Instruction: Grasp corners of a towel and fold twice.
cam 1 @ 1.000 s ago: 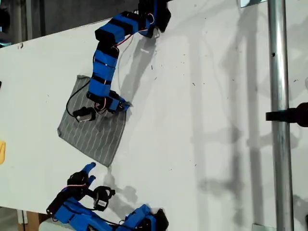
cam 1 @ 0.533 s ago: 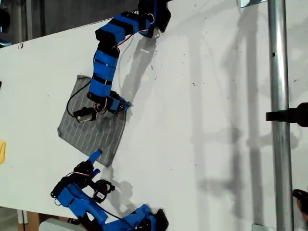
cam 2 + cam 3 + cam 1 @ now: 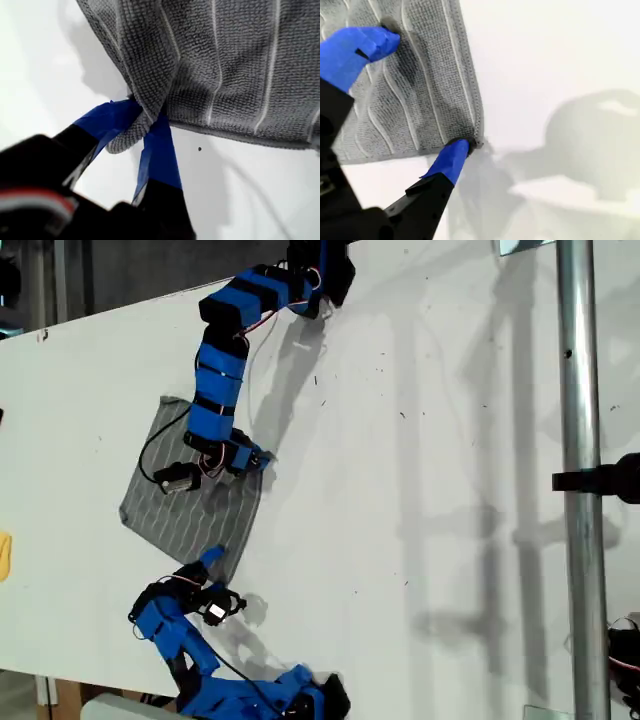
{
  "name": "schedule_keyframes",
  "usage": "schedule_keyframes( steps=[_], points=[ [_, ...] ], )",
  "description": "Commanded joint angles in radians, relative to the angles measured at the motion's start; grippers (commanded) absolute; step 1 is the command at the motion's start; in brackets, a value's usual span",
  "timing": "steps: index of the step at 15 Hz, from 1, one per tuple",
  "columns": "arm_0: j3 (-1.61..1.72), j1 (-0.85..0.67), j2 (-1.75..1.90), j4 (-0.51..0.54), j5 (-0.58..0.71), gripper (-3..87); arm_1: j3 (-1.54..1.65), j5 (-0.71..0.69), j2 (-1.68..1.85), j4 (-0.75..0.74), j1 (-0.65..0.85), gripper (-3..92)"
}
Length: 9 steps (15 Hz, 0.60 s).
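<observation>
the towel [image 3: 195, 495] lies mostly flat on the white surface [image 3: 420, 440] in the left half of the exterior view, grey with fine pale stripes. in the first wrist view one corner [image 3: 125, 140] is bunched into a small roll and pinched between the blue-taped fingers [image 3: 157, 152] of my first tool [image 3: 132, 135], which is closed on the towel; the cloth next to it is pulled up off the surface. in the exterior view this matches the arm reaching down from the top of the frame, its tool at the towel's right-hand corner [image 3: 262, 462]. my second tool [image 3: 415, 95] stands wide, one fingertip [image 3: 370, 42] over the cloth and the other fingertip [image 3: 452, 157] at the towel's edge beside a corner [image 3: 477, 142]. in the exterior view it sits at the towel's lowest corner [image 3: 218, 565], lower left of the frame.
</observation>
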Motion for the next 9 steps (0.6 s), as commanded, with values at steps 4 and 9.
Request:
schedule_keyframes(
  steps=[4, 9],
  points=[
    [-0.080, -0.046, -0.058, 0.023, -0.017, 6.1, 0.015, 0.021, 0.067, -0.023, -0.032, -0.3],
    [-0.078, -0.012, -0.046, 0.020, -0.038, -2.8, 0.034, 0.031, 0.071, -0.026, -0.028, -0.3]
  ],
)
